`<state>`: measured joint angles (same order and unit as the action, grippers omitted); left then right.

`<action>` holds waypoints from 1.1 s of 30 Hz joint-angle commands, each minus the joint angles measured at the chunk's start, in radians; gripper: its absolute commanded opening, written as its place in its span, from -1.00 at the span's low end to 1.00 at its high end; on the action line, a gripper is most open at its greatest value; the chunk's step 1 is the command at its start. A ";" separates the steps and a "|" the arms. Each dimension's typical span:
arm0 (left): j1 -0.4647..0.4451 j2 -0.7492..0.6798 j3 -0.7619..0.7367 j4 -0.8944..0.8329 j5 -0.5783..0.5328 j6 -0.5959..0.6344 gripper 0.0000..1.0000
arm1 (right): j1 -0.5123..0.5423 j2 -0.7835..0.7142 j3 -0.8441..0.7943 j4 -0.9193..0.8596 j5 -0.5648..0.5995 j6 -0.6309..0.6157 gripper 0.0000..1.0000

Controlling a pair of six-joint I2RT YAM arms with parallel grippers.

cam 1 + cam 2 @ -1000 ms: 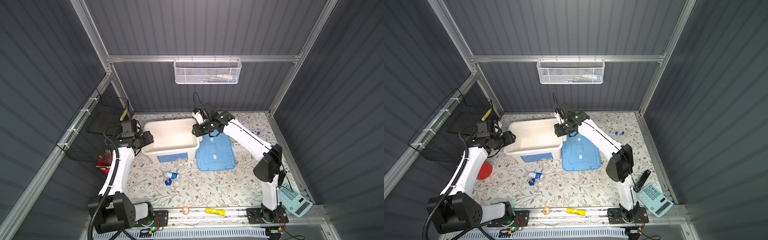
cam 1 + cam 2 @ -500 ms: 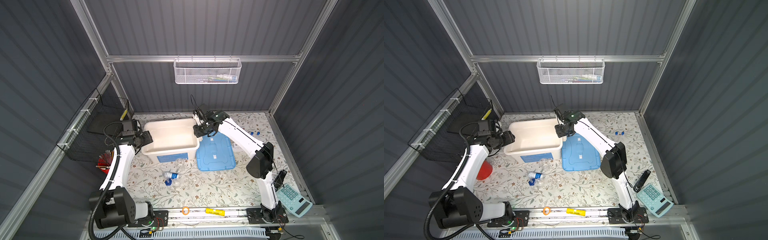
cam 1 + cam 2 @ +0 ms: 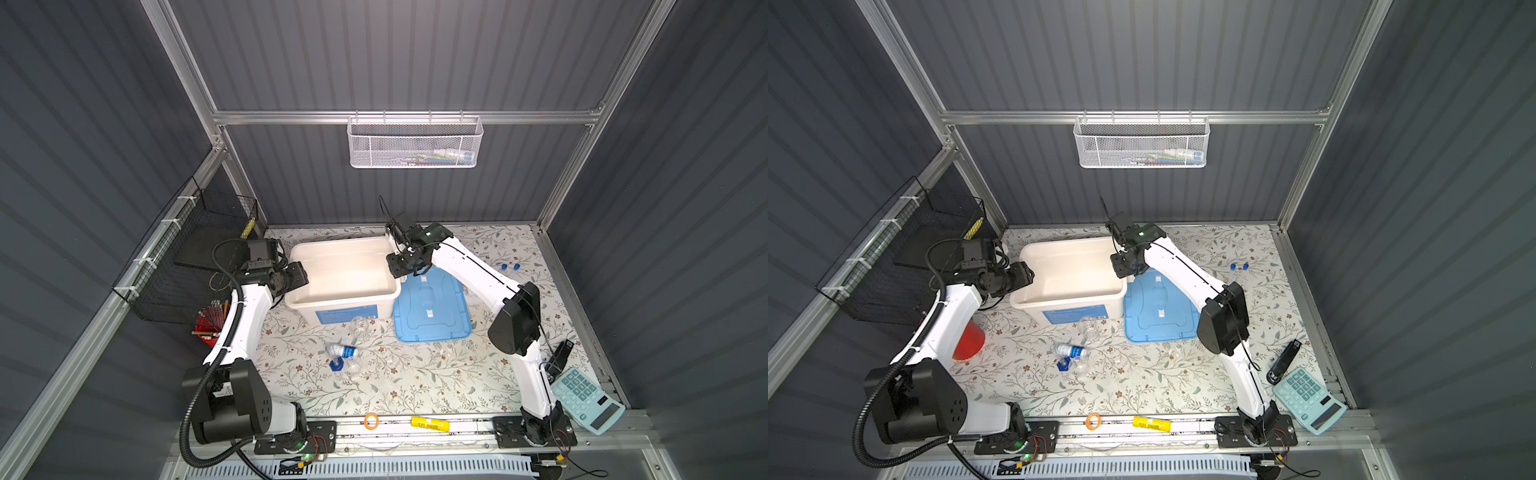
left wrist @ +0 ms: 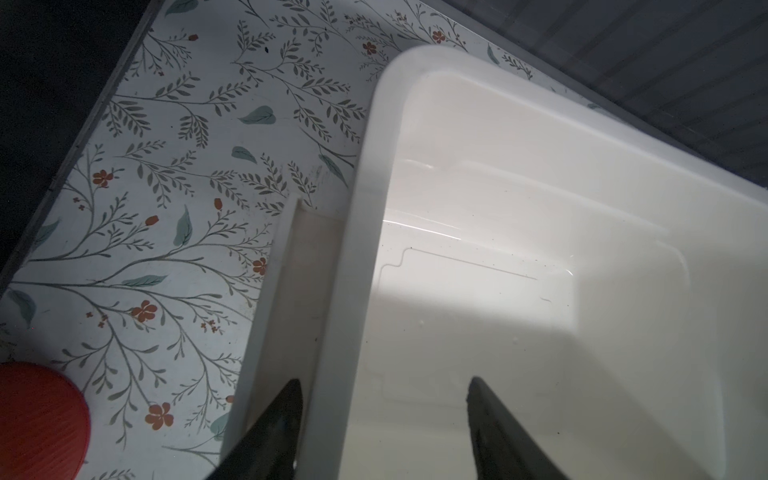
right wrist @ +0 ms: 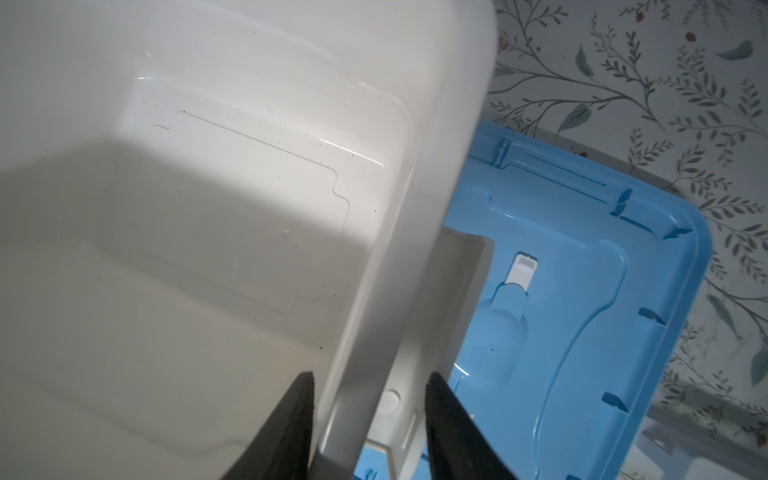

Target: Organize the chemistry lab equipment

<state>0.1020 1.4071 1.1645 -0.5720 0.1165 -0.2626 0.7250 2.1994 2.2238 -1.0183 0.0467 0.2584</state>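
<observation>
Top view, clear round flask (image 3: 358,325), blue-labelled bottle (image 3: 345,351) lying

a white storage bin (image 3: 345,296) with a blue label sits open at mid-frame on the floral desk (image 3: 395,386) in both top views. its blue lid (image 3: 432,309) lies flat just beside it on the right. a white wire basket (image 3: 374,149) hangs on the back wall, and a black mesh basket (image 3: 166,270) on the left wall. a red cup of sticks (image 3: 209,322) stands below that. at lower right a pale blue calculator (image 3: 586,399) lies beside a black stapler (image 3: 559,355). an orange ring (image 3: 371,421) and a yellow tube (image 3: 431,424) rest on the front rail.
</observation>
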 commanded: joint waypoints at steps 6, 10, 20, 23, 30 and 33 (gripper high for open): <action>0.004 0.056 0.015 0.038 0.118 -0.001 0.27 | -0.013 0.014 0.008 -0.013 0.036 0.005 -0.09; -0.005 0.062 0.023 0.051 0.125 0.002 0.26 | -0.020 0.013 0.004 -0.009 0.040 0.007 -0.09; -0.061 0.107 0.046 0.093 0.124 0.001 0.26 | -0.050 0.025 0.001 0.017 0.038 -0.004 -0.09; -0.065 0.118 0.051 0.104 0.123 0.001 0.26 | -0.055 0.028 -0.003 0.027 0.028 -0.010 -0.09; -0.070 0.130 0.063 0.113 0.129 -0.001 0.26 | -0.071 0.038 -0.004 0.053 0.007 -0.018 -0.09; -0.073 0.135 0.062 0.116 0.132 -0.004 0.26 | -0.078 0.041 -0.004 0.054 0.008 -0.025 -0.09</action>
<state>0.0414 1.5192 1.2018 -0.4469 0.2108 -0.2630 0.6586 2.2120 2.2238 -0.9695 0.0631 0.2489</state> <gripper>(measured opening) 0.633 0.455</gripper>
